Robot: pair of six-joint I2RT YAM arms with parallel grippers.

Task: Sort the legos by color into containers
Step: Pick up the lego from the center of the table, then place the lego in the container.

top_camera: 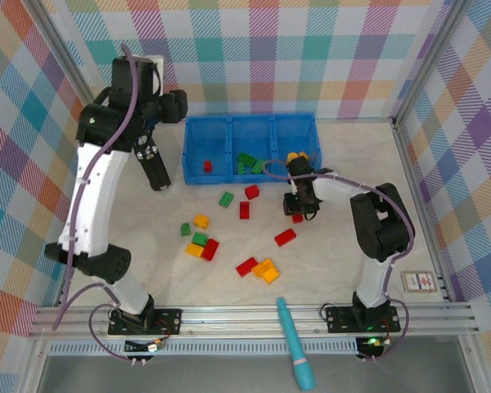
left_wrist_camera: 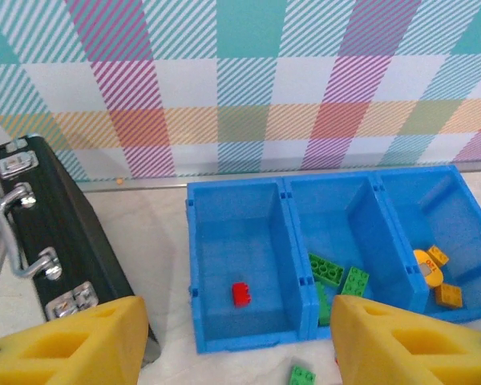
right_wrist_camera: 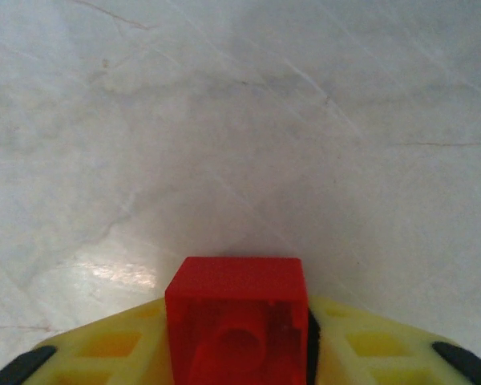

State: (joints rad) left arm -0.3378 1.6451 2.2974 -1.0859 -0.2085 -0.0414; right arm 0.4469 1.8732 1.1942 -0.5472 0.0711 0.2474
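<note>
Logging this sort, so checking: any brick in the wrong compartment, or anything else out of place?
Nothing is misfiled: the blue tray holds a red lego left, green legos middle, yellow-orange legos right. Loose bricks still lie on the table outside it, and the teal tool looks stray, lying across the front rail, away from the bricks.

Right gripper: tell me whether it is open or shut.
Still partly open, closing on a red lego. The right gripper has its yellow fingers on both sides of the brick.

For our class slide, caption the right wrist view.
Right pincer closes on a red brick over the pale marbled table.
</note>
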